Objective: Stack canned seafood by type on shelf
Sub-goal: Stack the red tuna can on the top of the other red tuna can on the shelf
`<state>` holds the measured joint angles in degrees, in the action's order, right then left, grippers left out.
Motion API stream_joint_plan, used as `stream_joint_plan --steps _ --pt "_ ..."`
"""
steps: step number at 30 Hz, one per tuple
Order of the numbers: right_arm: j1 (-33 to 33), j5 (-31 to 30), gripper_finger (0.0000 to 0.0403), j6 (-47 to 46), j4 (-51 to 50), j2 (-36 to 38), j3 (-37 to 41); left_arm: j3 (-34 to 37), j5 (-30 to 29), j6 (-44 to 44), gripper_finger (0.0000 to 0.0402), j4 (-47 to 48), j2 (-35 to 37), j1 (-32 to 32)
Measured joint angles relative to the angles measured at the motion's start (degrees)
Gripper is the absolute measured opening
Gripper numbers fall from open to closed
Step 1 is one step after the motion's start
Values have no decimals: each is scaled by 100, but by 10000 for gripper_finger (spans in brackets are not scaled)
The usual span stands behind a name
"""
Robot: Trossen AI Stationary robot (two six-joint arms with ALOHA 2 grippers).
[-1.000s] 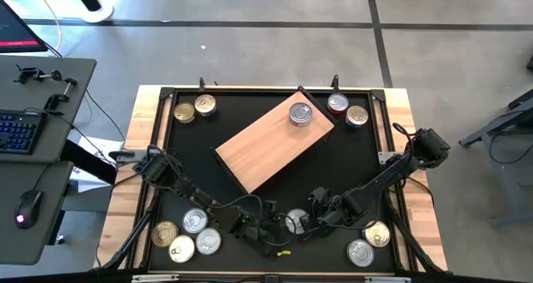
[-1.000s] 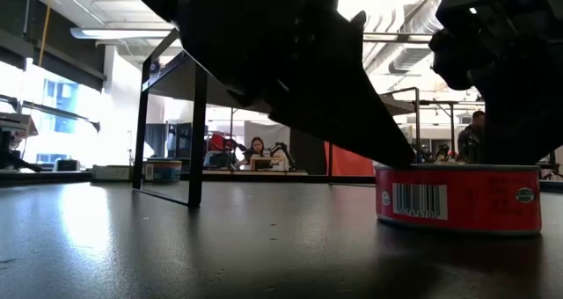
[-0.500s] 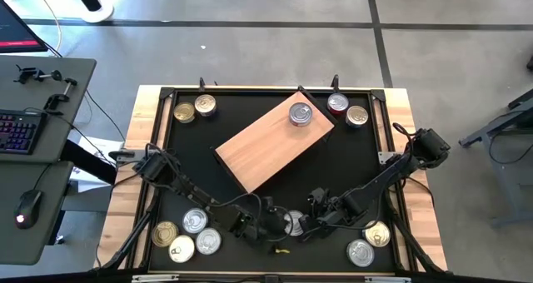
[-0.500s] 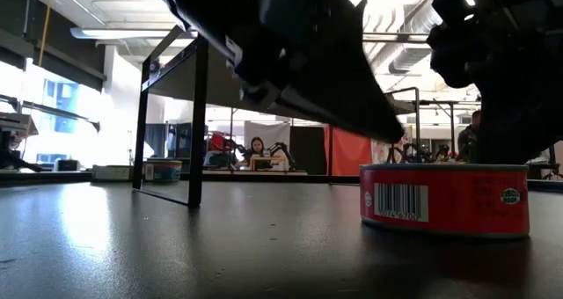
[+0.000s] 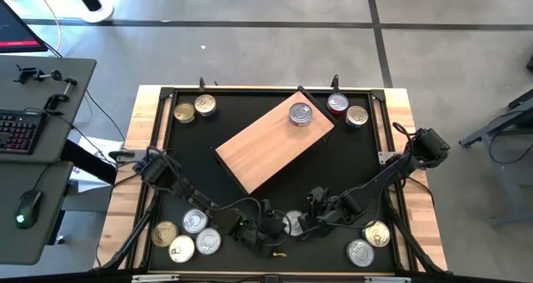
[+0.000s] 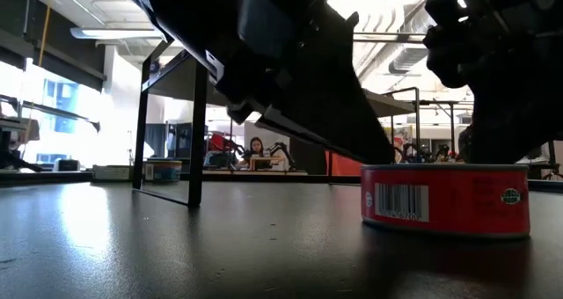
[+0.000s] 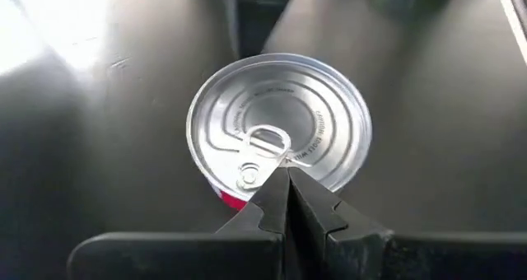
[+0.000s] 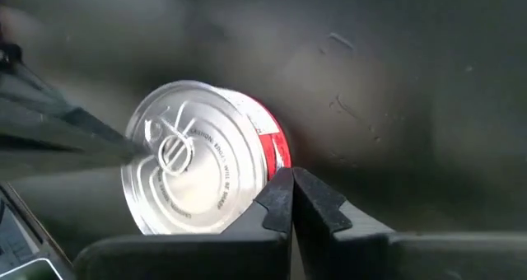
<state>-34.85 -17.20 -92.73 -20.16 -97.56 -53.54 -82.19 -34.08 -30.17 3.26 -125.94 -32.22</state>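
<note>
Red-sided tin (image 5: 291, 223) hemmed between left claw (image 5: 268, 229) and right claw (image 5: 310, 225); shelf (image 5: 275, 140) mostly bare.

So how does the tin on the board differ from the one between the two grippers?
The tin on the wooden board sits raised on the wooden board, with no arm near it. The tin between the grippers rests on the black tabletop and shows a red side. Both have silver pull-tab tops.

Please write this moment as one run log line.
left tool: shut, at red tin | right tool: shut, beside it | board: one tin
</note>
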Motion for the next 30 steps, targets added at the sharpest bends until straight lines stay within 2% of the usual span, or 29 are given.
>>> stream_joint_plan --steps 7,19,30 --pt "0 -43 0 -8 127 0 4 -4 -24 368 0 -66 -45 -3" --pt "-99 -281 0 -174 920 251 9 -4 42 288 0 18 -47 -122" --pt "-249 -222 0 -135 1535 354 -7 9 49 332 0 97 -80 -156"
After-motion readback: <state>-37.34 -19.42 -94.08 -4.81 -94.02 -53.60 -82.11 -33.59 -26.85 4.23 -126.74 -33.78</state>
